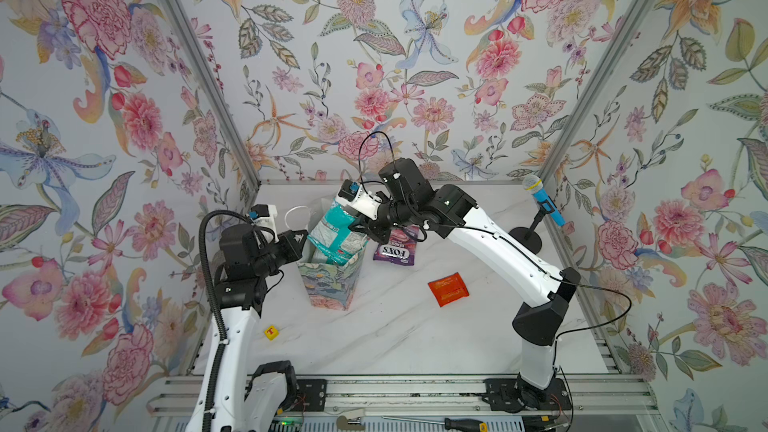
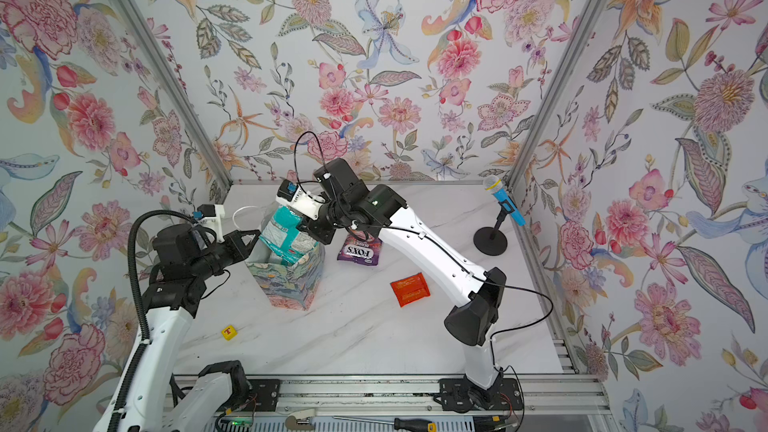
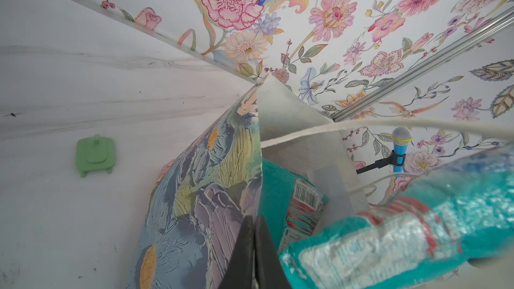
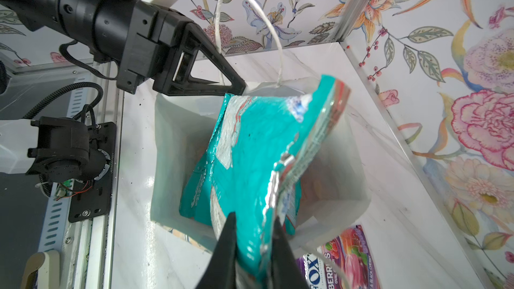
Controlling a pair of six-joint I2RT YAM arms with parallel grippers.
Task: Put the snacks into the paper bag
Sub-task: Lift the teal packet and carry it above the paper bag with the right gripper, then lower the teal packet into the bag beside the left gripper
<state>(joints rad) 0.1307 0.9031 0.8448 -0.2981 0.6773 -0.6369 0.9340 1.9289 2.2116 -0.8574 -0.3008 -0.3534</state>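
Right pincer grips a teal snack packet over the paper bag; left pincer pinches the bag's rim.

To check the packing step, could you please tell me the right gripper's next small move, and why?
Probably lower the right gripper a little, then open it. It is shut on the teal packet, whose lower end is already inside the paper bag while its top sticks out; the left gripper pinches the bag's rim, steadying it.
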